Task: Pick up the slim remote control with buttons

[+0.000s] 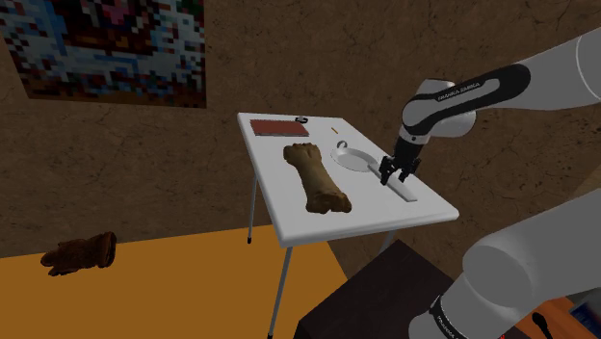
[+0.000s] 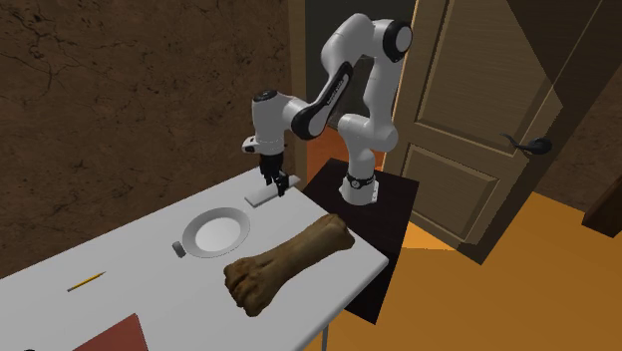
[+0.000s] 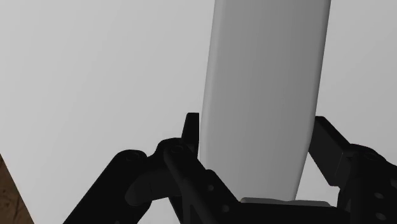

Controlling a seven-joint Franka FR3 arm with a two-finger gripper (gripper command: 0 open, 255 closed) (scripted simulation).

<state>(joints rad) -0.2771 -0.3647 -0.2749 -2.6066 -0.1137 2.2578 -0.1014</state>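
The black 2-finger pincer [image 1: 394, 177] is clamping the slim pale grey remote control [image 3: 264, 95] by its long edges. The remote is lying flat near the white surface's [image 1: 279, 193] corner, just beside the round white plate [image 1: 352, 159].

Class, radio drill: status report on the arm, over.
Gripper shut on the white remote, fingers clasping its long sides. Remote flat on the table, near its edge. Bone and plate stand apart, nothing blocking.
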